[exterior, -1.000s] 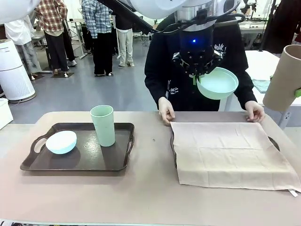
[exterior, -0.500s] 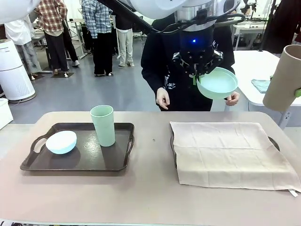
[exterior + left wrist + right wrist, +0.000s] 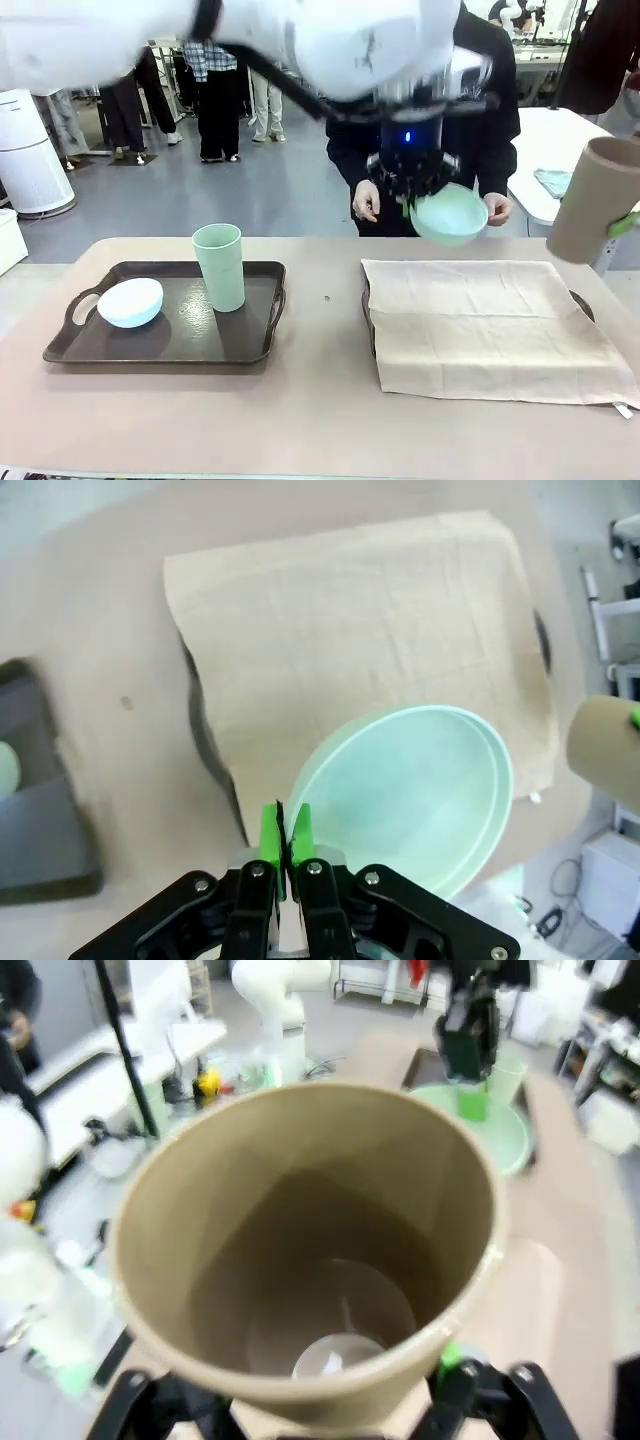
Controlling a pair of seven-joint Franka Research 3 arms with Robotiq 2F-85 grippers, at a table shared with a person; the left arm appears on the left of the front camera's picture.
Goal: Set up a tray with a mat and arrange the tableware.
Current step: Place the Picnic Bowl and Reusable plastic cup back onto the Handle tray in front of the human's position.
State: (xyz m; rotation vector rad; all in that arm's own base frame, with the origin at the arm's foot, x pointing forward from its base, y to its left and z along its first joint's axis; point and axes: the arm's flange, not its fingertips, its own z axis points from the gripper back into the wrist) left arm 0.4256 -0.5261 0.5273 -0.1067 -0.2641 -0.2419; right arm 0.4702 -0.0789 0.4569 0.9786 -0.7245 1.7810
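Note:
My left gripper [image 3: 413, 197] is shut on the rim of the mint green bowl [image 3: 450, 215], held in the air just above the far edge of the beige mat [image 3: 490, 325]. In the left wrist view its green pads [image 3: 270, 835] pinch the bowl [image 3: 410, 800] over the mat [image 3: 360, 650]. The mat covers the right tray [image 3: 367, 310]. My right gripper [image 3: 300, 1395] is shut around the brown-tan cup [image 3: 310, 1250], which hangs tilted at the far right [image 3: 590, 200]. On the left tray [image 3: 160, 345] stand the pale blue bowl [image 3: 130, 300] and the light green cup [image 3: 220, 265].
A person in black [image 3: 490, 90] stands at the far side, hands [image 3: 365, 200] raised off the table next to the bowl. A bare strip of table lies between the two trays. A white table [image 3: 560, 150] stands behind at the right.
My left arm has come down and slightly left with the mint bowl, toward the mat. The person's hands have lifted off the mat's far edge. The brown-tan cup has shifted a little lower.

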